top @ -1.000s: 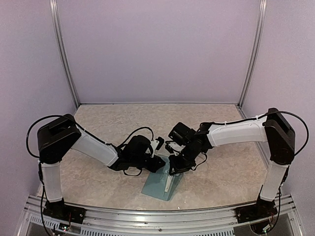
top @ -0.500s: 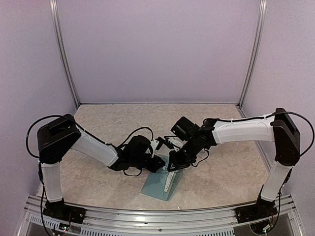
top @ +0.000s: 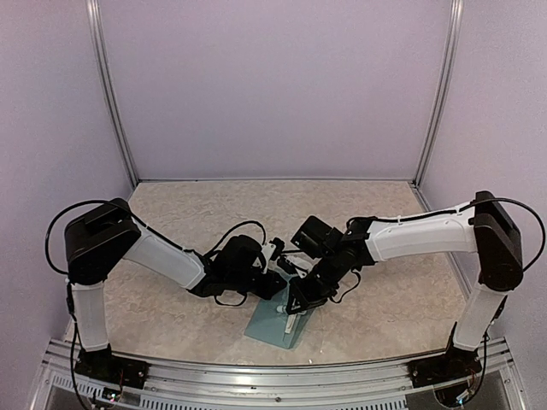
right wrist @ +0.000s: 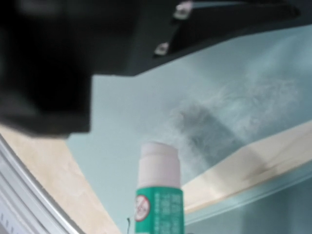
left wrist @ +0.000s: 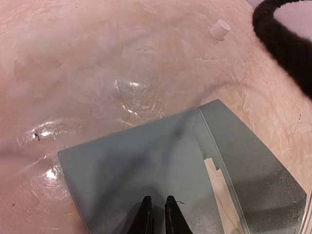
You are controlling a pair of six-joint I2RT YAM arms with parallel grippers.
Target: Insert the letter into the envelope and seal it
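Glue stick poised over the envelope, left arm pinning it flat

The teal envelope [top: 272,331] lies at 6 o'clock on the counter [top: 402,273], close to the front edge, with a cream edge of the letter [left wrist: 218,187] showing along its fold. The left end effector [left wrist: 158,202] has its fingers drawn almost together, gripping nothing, tips down on the envelope's face. The right end effector [top: 295,309] comes in from 3 o'clock, clamped on a green-labelled glue stick [right wrist: 158,195] whose white tip points at the paper; whether it touches, I can't tell. A small white cap [left wrist: 220,29] sits on the counter well apart, toward 12 o'clock in the left wrist view.
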